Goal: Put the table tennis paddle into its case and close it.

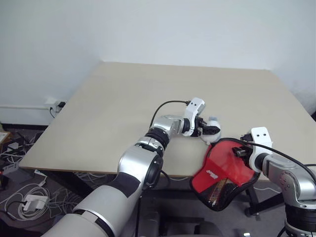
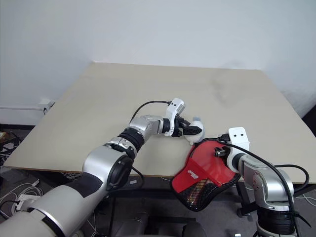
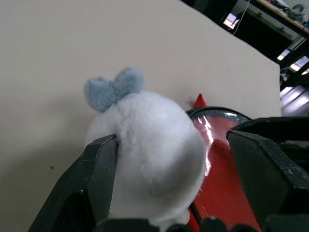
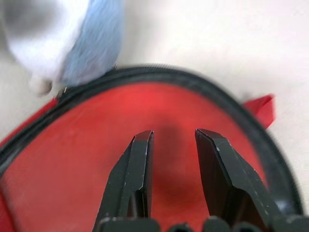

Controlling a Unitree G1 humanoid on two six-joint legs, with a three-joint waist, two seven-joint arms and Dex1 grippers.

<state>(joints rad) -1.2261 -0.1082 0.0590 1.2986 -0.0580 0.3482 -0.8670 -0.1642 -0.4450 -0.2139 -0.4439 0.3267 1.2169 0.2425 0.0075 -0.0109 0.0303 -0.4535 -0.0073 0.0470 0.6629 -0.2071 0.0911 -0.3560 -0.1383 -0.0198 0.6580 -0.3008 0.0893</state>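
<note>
1. Your left gripper [image 1: 211, 129] stands open around a fluffy white charm [image 3: 149, 154] just beside the case's rim.
2. Your right gripper [image 4: 174, 140] is over the red case [image 1: 224, 170], its fingers a little apart.
3. The case overhangs the table's [image 1: 123, 98] near edge, toward its right corner; you cannot tell where the paddle is.

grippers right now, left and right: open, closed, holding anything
Left gripper: open, jaws either side of a fluffy white plush charm.
Right gripper: fingers slightly apart over the red black-edged case; a grip cannot be told.
</note>
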